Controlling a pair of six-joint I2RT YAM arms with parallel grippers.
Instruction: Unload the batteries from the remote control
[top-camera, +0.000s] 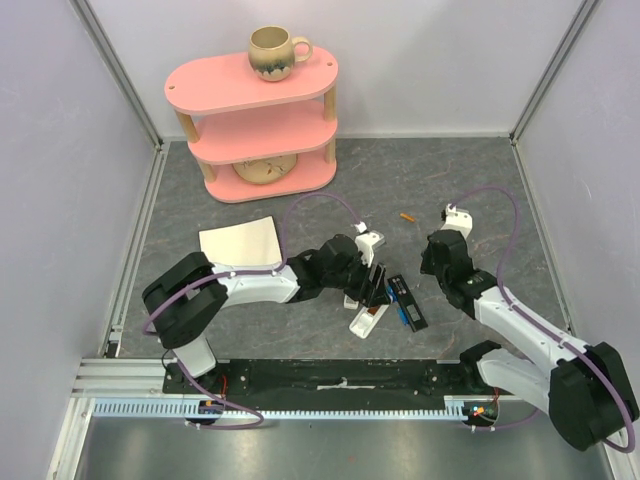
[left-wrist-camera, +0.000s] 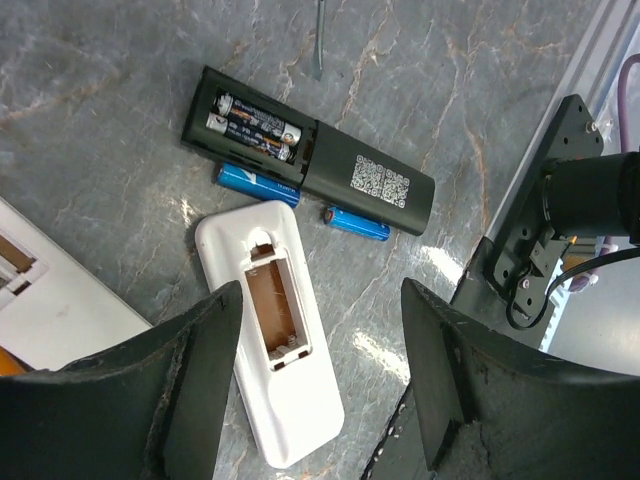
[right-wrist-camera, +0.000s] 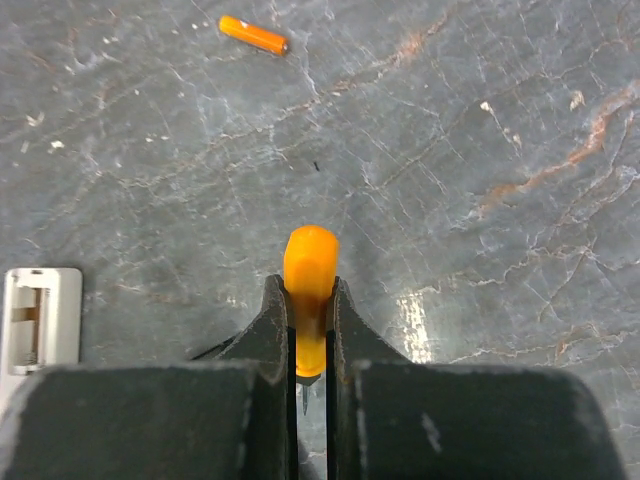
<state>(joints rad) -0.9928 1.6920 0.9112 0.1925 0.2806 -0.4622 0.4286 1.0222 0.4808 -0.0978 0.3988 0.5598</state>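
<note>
A black remote (left-wrist-camera: 310, 160) lies back up with its compartment open and two dark cells (left-wrist-camera: 255, 125) inside. Two blue batteries (left-wrist-camera: 258, 183) (left-wrist-camera: 357, 222) lie on the table against its side. A white remote (left-wrist-camera: 272, 340) lies below them with its compartment empty. My left gripper (left-wrist-camera: 322, 300) is open and empty, its fingers either side of the white remote's lower end. In the top view it (top-camera: 375, 283) hovers over the white remote. My right gripper (right-wrist-camera: 310, 290) is shut on the orange-handled screwdriver (right-wrist-camera: 310, 265), off to the right (top-camera: 437, 248).
A small orange piece (right-wrist-camera: 253, 35) lies on the table behind the remotes (top-camera: 406, 216). A white plastic part (right-wrist-camera: 40, 320) sits at the right wrist view's left edge. A white pad (top-camera: 240, 243) lies left. A pink shelf (top-camera: 255, 120) with a mug (top-camera: 272, 50) stands at the back.
</note>
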